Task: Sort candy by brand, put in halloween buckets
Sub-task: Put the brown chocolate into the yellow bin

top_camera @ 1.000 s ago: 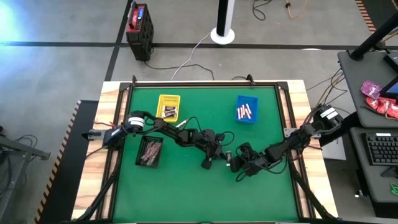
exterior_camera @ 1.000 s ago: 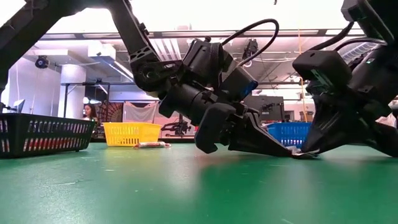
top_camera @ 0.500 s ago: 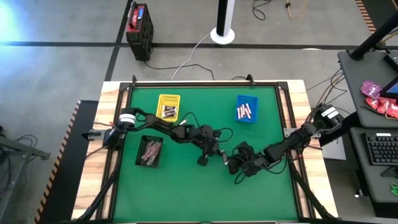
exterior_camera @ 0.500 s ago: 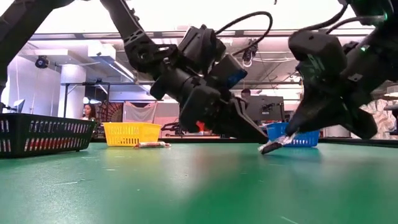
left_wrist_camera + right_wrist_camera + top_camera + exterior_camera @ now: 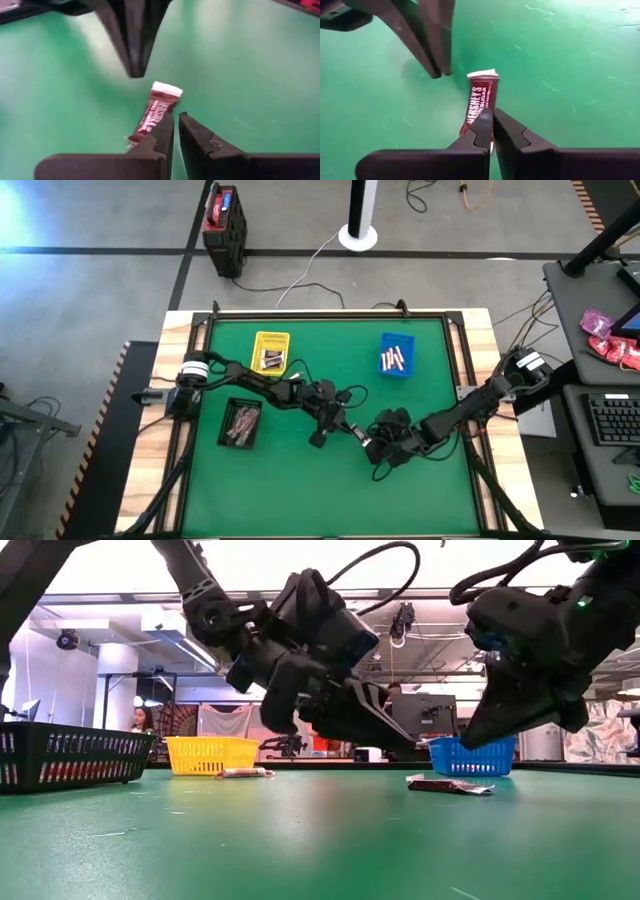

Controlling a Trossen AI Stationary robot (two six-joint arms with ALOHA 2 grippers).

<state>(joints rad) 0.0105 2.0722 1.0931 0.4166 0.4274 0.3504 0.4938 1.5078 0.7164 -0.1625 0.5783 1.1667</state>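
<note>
One dark brown wrapped candy bar (image 5: 449,785) lies flat on the green mat near the table's middle (image 5: 356,434). My left gripper (image 5: 402,746) hangs shut just above it on its left. My right gripper (image 5: 470,740) hangs shut just above it on its right. In the left wrist view the bar (image 5: 152,116) lies past my shut left gripper (image 5: 176,122), and in the right wrist view the bar (image 5: 481,102) lies past my shut right gripper (image 5: 492,117). The yellow bin (image 5: 271,352), blue bin (image 5: 397,356) and black bin (image 5: 241,423) each hold candy.
The black bin (image 5: 70,755) stands at the left, and the yellow bin (image 5: 210,753) and blue bin (image 5: 470,755) toward the far edge. Another candy (image 5: 245,773) lies on the mat near the yellow bin. Open green mat lies toward the near edge.
Both grippers have risen off the mat, and the left one has drawn back a little toward the table's left. The brown bar was at their tips on the mat, was tipped up off the mat half a second ago, and now lies flat with neither gripper on it.
</note>
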